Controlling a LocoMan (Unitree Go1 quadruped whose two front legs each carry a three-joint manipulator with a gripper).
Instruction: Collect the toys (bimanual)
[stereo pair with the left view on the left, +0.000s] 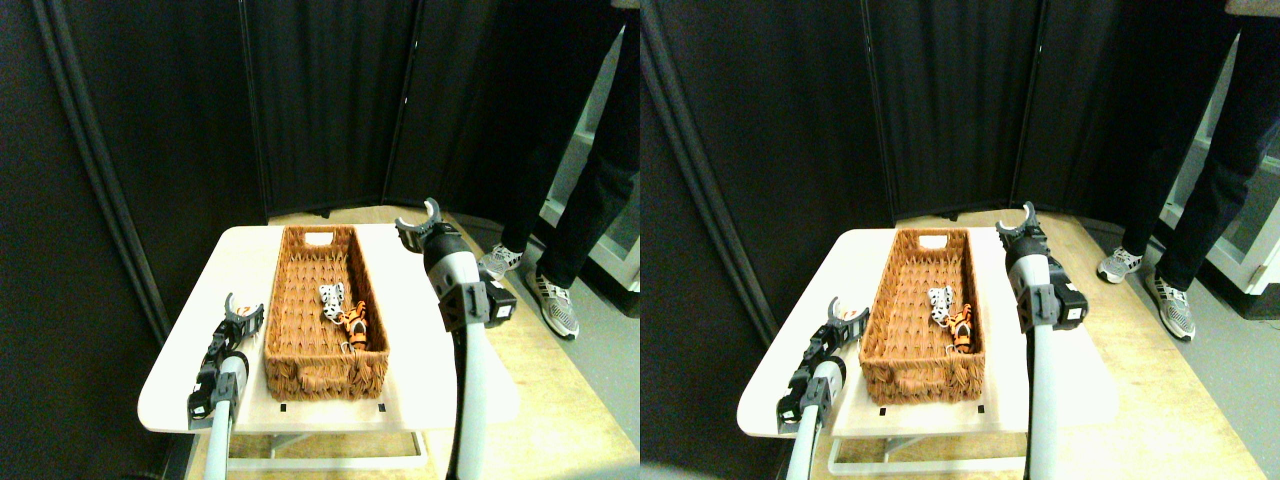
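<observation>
Brown wicker, long and rectangular: the basket (322, 310) sits lengthwise on the white rounded-corner tabletop (420, 375), and we count 2 toys inside it, the tiger by the right wall and the spotted animal nearer the middle. The white black-spotted animal figure (333, 298) lies farther from the robot; the orange-black striped tiger figure (354, 324) lies just beside it on the near side, touching or almost touching, we cannot tell which. We see no other toys on the table.

The left gripper (243, 309), dark with 2 curved jaws, is low over the table just left of the basket's left wall, jaws spread apart and holding nothing. The right gripper (420, 218) is raised above the basket's far right corner, outside the rim, jaws also spread and holding nothing. Its pale limb (470, 390) rises along the table's right side with a black block (478, 303) mounted below the wrist.

A person in dark trousers (575, 180) and grey sneakers (552, 300) stands on the floor to the right, behind the table. Black curtain panels (300, 100) fill the background.
</observation>
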